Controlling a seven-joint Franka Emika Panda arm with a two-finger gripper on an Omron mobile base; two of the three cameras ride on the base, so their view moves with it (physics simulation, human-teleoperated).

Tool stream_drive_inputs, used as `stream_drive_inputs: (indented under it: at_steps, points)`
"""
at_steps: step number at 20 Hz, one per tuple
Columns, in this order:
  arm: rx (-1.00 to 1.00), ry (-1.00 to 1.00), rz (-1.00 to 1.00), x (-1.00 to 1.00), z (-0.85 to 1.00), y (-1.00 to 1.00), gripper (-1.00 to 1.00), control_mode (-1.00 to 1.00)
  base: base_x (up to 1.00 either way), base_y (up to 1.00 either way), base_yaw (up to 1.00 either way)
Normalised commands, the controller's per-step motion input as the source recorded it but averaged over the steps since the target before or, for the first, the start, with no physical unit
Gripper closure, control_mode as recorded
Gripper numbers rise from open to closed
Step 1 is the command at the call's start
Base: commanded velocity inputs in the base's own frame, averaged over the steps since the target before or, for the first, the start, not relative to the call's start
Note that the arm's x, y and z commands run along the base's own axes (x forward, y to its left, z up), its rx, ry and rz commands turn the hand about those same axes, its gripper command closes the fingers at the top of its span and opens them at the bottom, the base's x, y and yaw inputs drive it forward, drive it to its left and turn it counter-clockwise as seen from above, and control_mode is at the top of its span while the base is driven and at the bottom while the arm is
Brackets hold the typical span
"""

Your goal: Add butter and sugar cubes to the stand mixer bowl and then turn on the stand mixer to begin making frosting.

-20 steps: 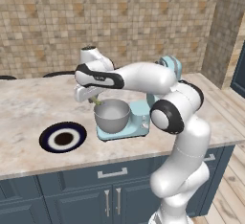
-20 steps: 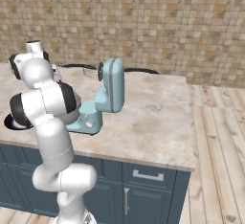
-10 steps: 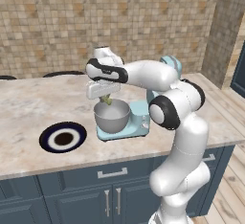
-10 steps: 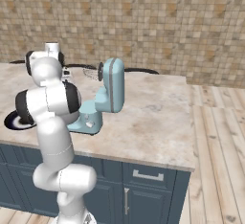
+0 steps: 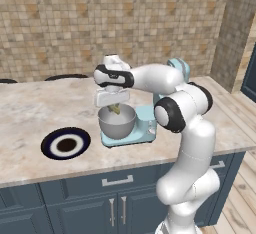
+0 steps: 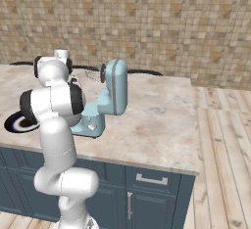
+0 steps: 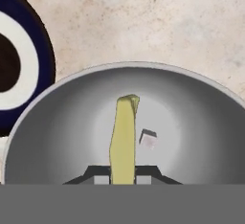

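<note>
The grey metal stand mixer bowl [image 5: 117, 124] sits on the base of the light blue stand mixer [image 5: 150, 125], whose head [image 6: 116, 86] is tilted up. My gripper [image 5: 115, 109] hangs just above the bowl's mouth, shut on the pale yellow-green butter block [image 7: 123, 139], which points down into the bowl [image 7: 57, 137]. One tiny greyish-white sugar cube [image 7: 148, 139] lies on the bowl's bottom beside the butter. The dark fingertips [image 7: 143, 175] pinch the butter at its near end.
A flat dark blue plate [image 5: 65, 143] with a white ring lies on the marble counter [image 5: 35, 110] left of the mixer. The plate [image 7: 19, 65] is also at the left edge of the hand view. The tiled wall stands behind the counter.
The arm has swung right from over the bowl's left side to over its middle and lowered, carrying the butter with it. The mixer and plate have stayed put.
</note>
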Motion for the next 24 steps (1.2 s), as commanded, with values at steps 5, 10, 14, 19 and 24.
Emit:
stream_drive_inputs:
  at_steps: [5,10,14,19,24]
  points:
    - [-0.02,-0.03,0.0,-0.04,-0.18,0.0,1.0,-1.0,0.0,0.0,0.0]
    - [0.0,-0.03,0.0,0.0,-0.27,0.0,1.0,-1.0,0.0,0.0,0.0]
    - [0.0,0.0,0.0,0.0,-0.36,0.0,1.0,-1.0,0.0,0.0,0.0]
    - [0.0,0.0,0.0,0.01,-0.28,0.0,1.0,-1.0,0.0,0.0,0.0]
    - [0.0,-0.06,0.0,-0.01,-0.23,-0.03,1.0,-1.0,0.0,0.0,0.0]
